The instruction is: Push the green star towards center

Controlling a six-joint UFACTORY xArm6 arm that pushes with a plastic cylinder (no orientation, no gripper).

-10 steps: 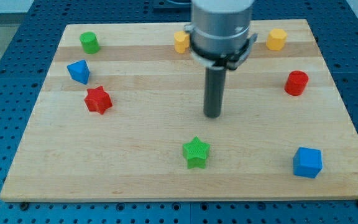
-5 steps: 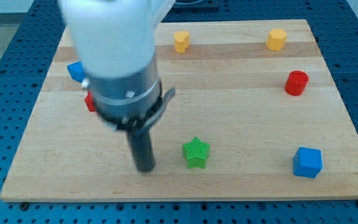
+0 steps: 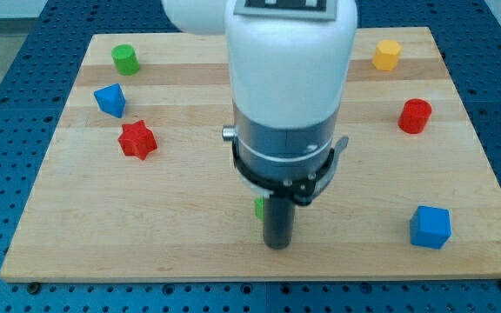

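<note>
The smooth dark rod's tip (image 3: 277, 245) hides most of the ribbed green star (image 3: 258, 207) on the wooden counter (image 3: 190, 235). No jaws show.

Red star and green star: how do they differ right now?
The red star sits in full view at the view's left, far from my tip. The green star is almost hidden behind the rod, only a sliver showing just left of it. Both rest on the wooden board.
</note>
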